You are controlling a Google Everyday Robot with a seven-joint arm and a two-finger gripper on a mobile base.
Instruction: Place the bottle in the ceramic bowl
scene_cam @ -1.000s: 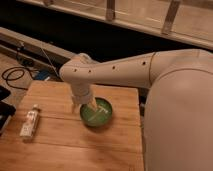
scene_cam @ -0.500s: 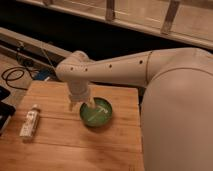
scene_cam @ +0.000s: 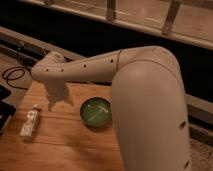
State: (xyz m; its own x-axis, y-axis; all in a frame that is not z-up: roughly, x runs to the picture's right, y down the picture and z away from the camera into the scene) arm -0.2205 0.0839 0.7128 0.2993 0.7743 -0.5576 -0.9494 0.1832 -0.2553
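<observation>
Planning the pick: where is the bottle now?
In the camera view the bottle lies on the table near its left edge, left of the open gripper, which hangs between it and the bowl.

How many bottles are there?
1. The small whitish bottle lies at the table's left side. The gripper hovers between it and the green ceramic bowl. The arm may hide others.

We see cream, rounded arm (scene_cam: 145,75), dark dots along it; matching gripper (scene_cam: 59,102) over table (scene_cam: 70,147), beside bowl (scene_cam: 95,125).
</observation>
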